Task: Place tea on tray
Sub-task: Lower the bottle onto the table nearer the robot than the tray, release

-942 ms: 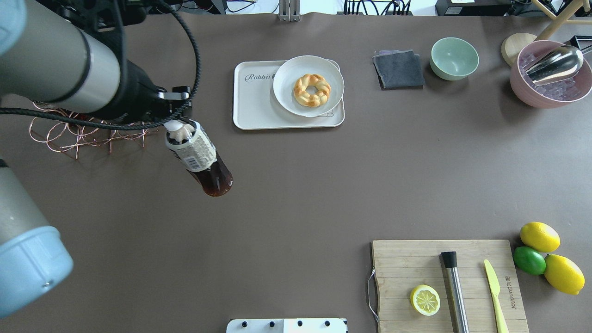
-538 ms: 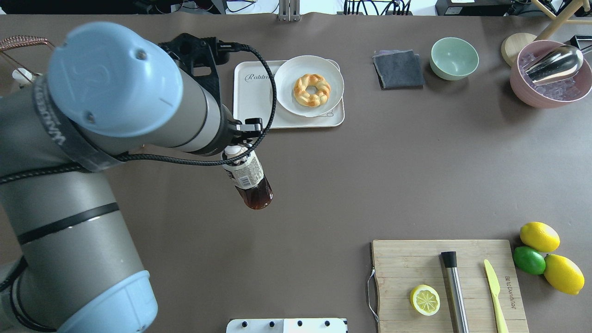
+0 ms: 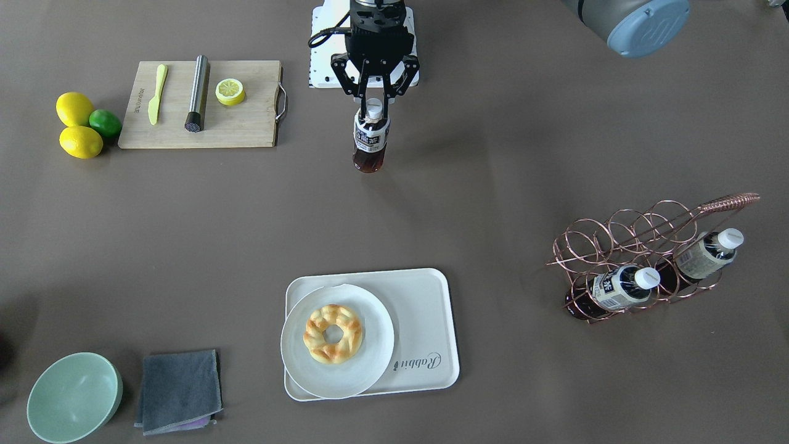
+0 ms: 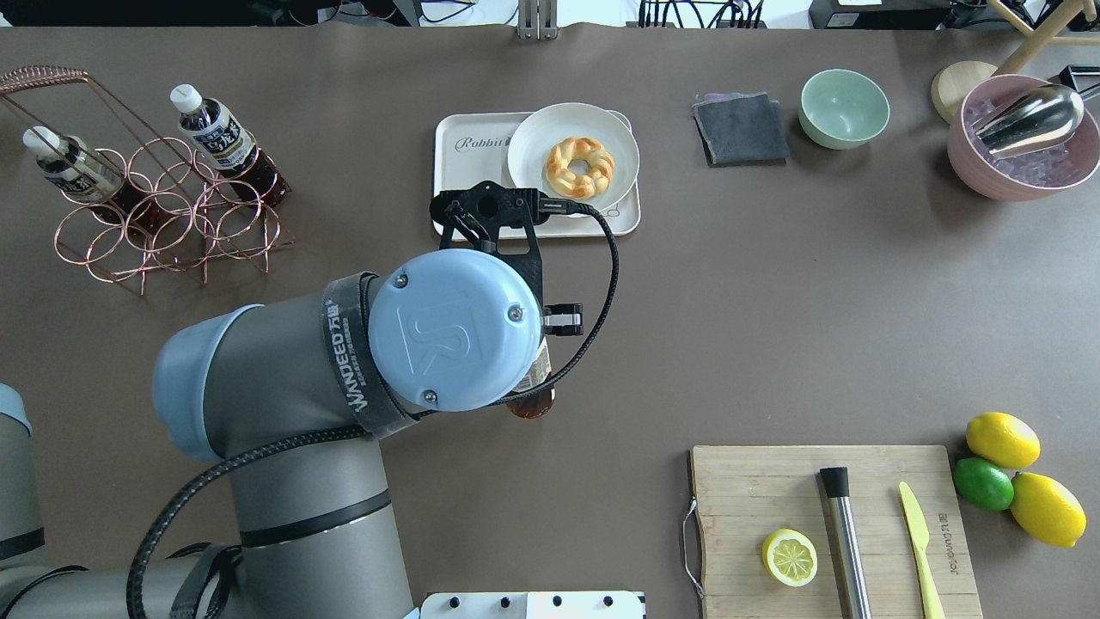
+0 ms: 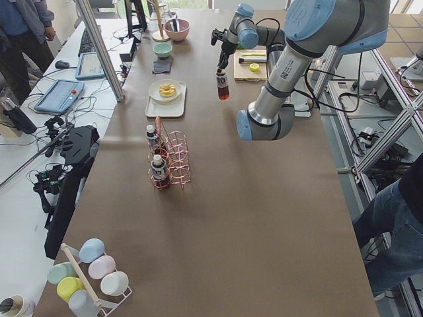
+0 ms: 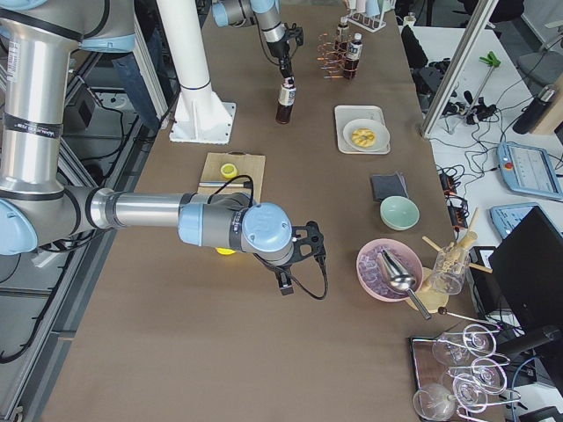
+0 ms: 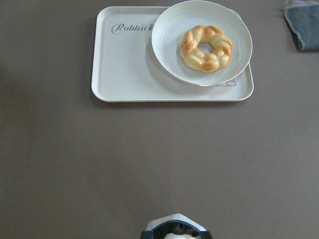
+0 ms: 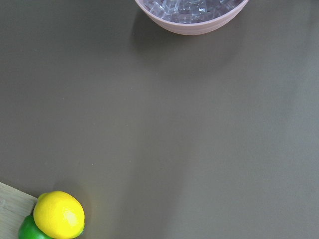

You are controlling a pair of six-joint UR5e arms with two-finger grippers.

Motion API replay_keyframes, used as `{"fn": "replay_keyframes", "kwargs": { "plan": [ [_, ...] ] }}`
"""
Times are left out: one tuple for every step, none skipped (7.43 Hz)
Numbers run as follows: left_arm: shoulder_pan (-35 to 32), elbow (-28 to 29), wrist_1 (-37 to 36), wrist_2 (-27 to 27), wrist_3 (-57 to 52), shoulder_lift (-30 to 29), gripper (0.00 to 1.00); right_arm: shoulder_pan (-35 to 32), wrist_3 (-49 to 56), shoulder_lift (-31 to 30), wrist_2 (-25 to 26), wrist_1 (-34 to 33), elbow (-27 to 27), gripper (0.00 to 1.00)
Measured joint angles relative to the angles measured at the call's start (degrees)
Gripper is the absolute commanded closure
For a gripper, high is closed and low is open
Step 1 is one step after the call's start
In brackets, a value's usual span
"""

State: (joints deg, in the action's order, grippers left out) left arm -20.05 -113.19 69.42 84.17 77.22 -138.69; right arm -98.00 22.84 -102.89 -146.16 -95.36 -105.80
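My left gripper [image 3: 373, 106] is shut on the white cap of a tea bottle [image 3: 370, 139] and holds it upright above the bare table, well short of the tray. In the overhead view my own wrist hides most of the gripper, and the bottle's brown base [image 4: 534, 404] shows. The cream tray [image 3: 425, 308] with "Rabbit" script carries a round white plate [image 3: 370, 364] with a braided pastry on it. The tray also shows in the left wrist view [image 7: 124, 64], ahead of the bottle's cap [image 7: 174, 231]. My right gripper [image 6: 286, 283] shows only in the exterior right view, and I cannot tell its state.
A copper wire rack [image 4: 163, 223] at the far left holds two look-alike bottles [image 4: 219, 129]. A cutting board [image 4: 773, 490] bears a lemon half, a muddler and a knife, with lemons and a lime [image 4: 984, 483] beside it. A grey cloth [image 4: 739, 129], a green bowl [image 4: 844, 107] and a pink ice bowl [image 4: 1014, 172] stand at the back right.
My left arm has swung right, away from the wire rack, carrying the tea bottle toward the table's middle and nearer the robot's side. The rack with its two bottles is now uncovered.
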Motion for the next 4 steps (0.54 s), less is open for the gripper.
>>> {"fn": "replay_keyframes", "kwargs": {
  "plan": [
    [0.51,0.36,0.62,-0.71,0.18,0.29,1.0,0.0,0.01,-0.13,0.0,0.0,0.0,0.0],
    [1.05,0.6,1.12,-1.67,0.3,0.48,1.0,0.0,0.01,-0.17,0.0,0.0,0.0,0.0],
    [1.4,0.73,1.32,-2.24,0.31,0.57,1.0,0.0,0.01,-0.2,0.0,0.0,0.01,0.0],
    [1.57,0.86,1.39,-2.49,0.31,0.6,0.91,0.0,0.01,-0.21,0.0,0.0,0.05,0.0]
  ]
}}
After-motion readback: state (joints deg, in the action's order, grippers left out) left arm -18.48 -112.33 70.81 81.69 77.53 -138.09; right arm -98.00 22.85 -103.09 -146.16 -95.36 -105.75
